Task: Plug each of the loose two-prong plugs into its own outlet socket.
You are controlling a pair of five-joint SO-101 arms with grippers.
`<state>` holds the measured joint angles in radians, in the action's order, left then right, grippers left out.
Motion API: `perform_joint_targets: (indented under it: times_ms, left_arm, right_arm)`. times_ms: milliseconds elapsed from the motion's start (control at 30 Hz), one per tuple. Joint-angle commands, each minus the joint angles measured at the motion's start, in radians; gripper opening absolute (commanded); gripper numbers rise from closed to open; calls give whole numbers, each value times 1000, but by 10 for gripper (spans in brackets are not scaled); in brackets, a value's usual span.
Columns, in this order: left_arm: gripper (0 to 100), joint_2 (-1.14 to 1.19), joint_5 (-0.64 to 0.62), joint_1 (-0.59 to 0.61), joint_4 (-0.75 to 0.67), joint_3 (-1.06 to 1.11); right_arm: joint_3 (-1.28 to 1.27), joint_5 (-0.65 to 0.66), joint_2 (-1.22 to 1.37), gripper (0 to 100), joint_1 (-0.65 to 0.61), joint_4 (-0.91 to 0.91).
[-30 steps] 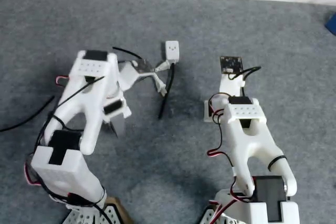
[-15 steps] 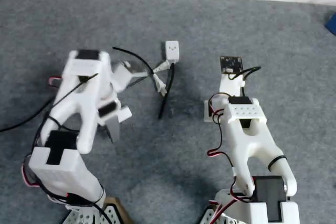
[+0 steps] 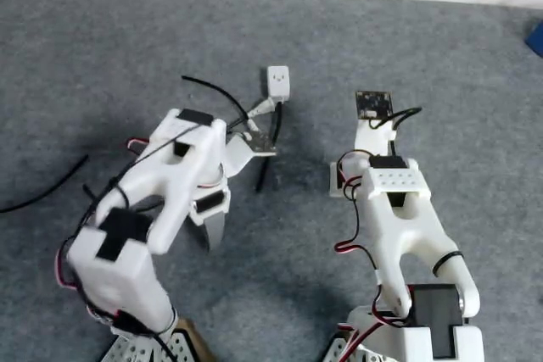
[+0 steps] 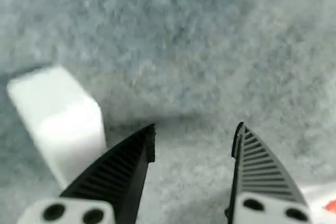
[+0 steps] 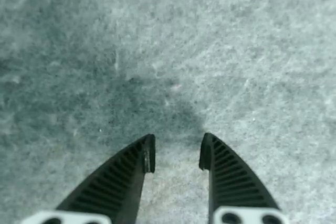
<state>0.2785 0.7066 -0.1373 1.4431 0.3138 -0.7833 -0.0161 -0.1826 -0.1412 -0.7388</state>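
From above, my left gripper (image 3: 256, 145) hangs just short of the white cube-shaped outlet socket (image 3: 277, 82), which sits on the grey carpet (image 3: 441, 48) with its two slots facing up. Between them lies a slim white two-prong plug (image 3: 263, 108), one end at the cube's near side, touching it or close to it. Its long axis slants from the cube back toward my left arm, and a thin black cord (image 3: 208, 86) curves away from its other end. I cannot make out which end carries the prongs. A second black cord (image 3: 266, 167) runs from beside the cube, past my gripper, toward the near edge. Whatever lies under my fingers is mostly covered. My right arm (image 3: 394, 201) stands well apart, off to the side of the outlet.

At my left wrist, my black ribbed fingers (image 4: 131, 166) are spread wide with only carpet between them. A blurred white block (image 4: 58, 119) sits just beside one fingertip, and I cannot tell whether it is the cube or a plug body.

At my right wrist, the right gripper (image 5: 177, 140) has its fingers parted a little, holding nothing over bare carpet.

I judge I am on the approach to the first pickup, with nothing plugged in yet. Next I need to centre the gap across the plug's narrow sides, close, then tip it so the prongs point down into the upward-facing slots
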Motion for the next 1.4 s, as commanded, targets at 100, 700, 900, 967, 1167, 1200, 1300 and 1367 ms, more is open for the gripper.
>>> perform_joint_targets:
  times_ms: [100, 700, 900, 967, 1167, 1200, 1300, 1367]
  left_arm:
    - [252, 205, 2, 125, 40, -326]
    - [252, 358, 94, 294, 322, -809]
    - [252, 197, 132, 386, 321, -871]
    - [252, 130, 133, 437, 321, -881]
    - [252, 50, 40, 472, 152, -921]
    - [252, 70, 12, 461, 97, -921]
    - [252, 191, 2, 423, -2, -924]
    - [255, 280, 14, 390, -15, -929]
  right_arm:
    - [41, -5, -4, 152, -8, 13]
    - [41, -5, -2, 152, -8, 13]
    - [41, -5, -2, 152, -8, 13]
    - [41, -5, -2, 152, -8, 13]
    - [41, -5, -2, 152, -10, 13]
    - [41, -5, -2, 152, -10, 13]
    - [41, -5, -2, 152, -10, 13]
    - [41, -5, -2, 152, -10, 13]
